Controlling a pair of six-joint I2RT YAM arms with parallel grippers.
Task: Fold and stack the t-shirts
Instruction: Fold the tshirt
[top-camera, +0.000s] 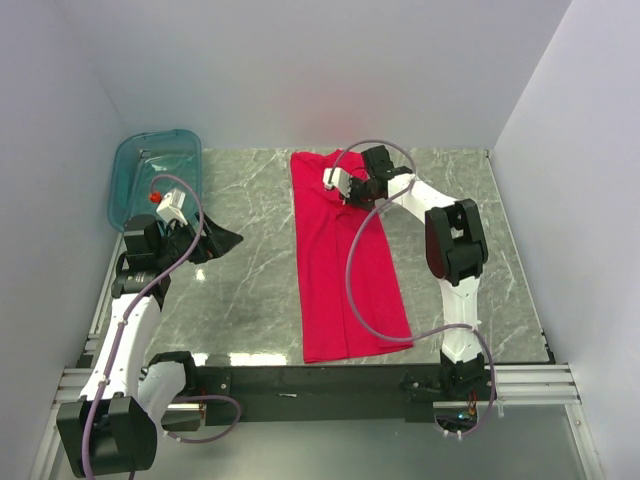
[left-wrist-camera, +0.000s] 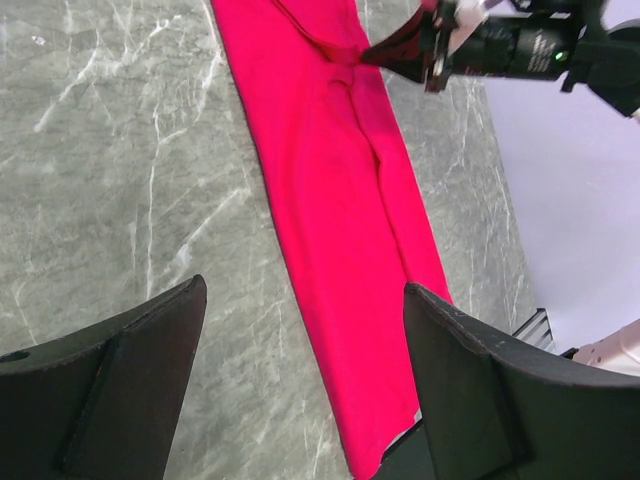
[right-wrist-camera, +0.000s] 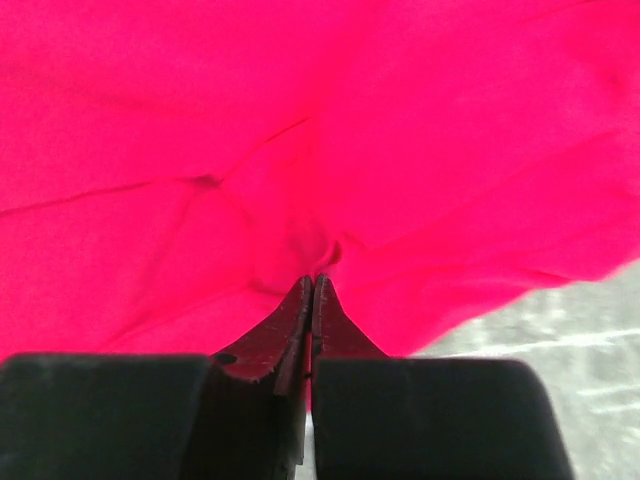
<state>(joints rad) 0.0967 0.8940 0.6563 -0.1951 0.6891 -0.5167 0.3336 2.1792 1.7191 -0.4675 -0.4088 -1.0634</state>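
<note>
One bright red t-shirt (top-camera: 340, 280) lies folded into a long narrow strip down the middle of the table. It also shows in the left wrist view (left-wrist-camera: 340, 200) and fills the right wrist view (right-wrist-camera: 300, 120). My right gripper (top-camera: 354, 191) is shut on a pinch of the shirt near its far end, where the cloth puckers at the fingertips (right-wrist-camera: 313, 282). Its tip also shows in the left wrist view (left-wrist-camera: 378, 55). My left gripper (top-camera: 222, 241) is open and empty, held over bare table left of the shirt (left-wrist-camera: 305, 288). The neck label is hidden.
A translucent teal plastic tub (top-camera: 150, 175) stands at the far left corner, just behind my left arm. The grey marble table (top-camera: 240, 300) is walled on three sides by white panels. The shirt's near end reaches close to the table's front edge.
</note>
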